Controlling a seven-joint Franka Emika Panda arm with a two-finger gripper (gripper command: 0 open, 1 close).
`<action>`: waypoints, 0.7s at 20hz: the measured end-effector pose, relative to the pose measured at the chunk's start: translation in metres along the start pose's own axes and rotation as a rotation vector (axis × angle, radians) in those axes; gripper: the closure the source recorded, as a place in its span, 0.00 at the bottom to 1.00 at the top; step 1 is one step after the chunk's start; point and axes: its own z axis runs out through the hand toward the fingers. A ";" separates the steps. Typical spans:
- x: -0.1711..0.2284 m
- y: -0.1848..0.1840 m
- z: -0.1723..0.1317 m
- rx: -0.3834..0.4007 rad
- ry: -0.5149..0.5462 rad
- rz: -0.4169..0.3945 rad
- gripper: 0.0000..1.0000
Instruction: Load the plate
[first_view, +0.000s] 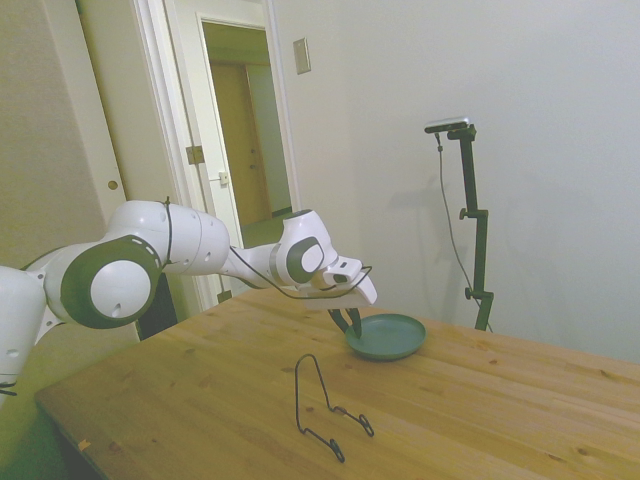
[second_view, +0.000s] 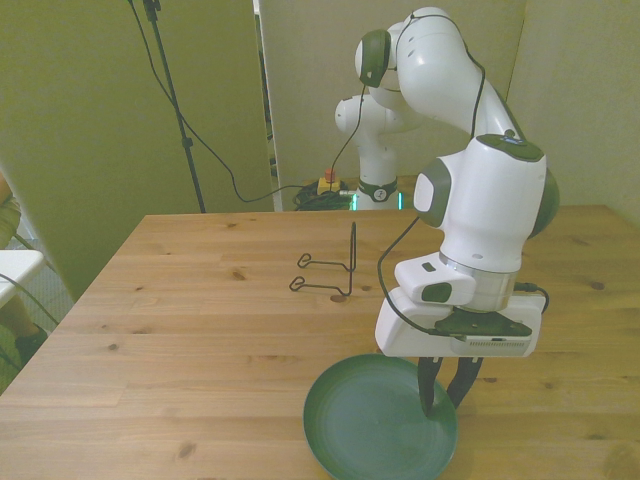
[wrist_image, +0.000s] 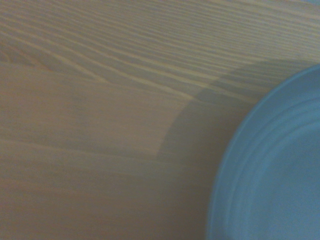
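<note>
The teal plate (second_view: 370, 425) lies on the wooden table (second_view: 200, 320) well back from its front edge, at the front view's right. In the side view the plate (first_view: 392, 336) sits just past the arm's wrist. My gripper (second_view: 446, 392) points down at the plate's rim on the front view's right side. One dark finger (second_view: 428, 385) is inside the rim and the other is outside, and their tips are still apart around the rim. In the side view the gripper (first_view: 350, 323) meets the plate's left edge. The wrist view shows the plate (wrist_image: 280, 170) blurred beside bare wood.
A thin black wire stand (second_view: 330, 272) rests on the table's middle, behind the plate; the side view shows the wire stand (first_view: 325, 398) in front of the arm. The table's front edge lies out of view, well past the plate.
</note>
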 end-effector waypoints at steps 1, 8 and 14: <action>0.001 0.000 0.000 0.000 0.002 0.001 1.00; 0.003 0.002 -0.002 0.001 0.006 0.004 1.00; 0.009 0.008 -0.005 0.004 0.006 0.019 1.00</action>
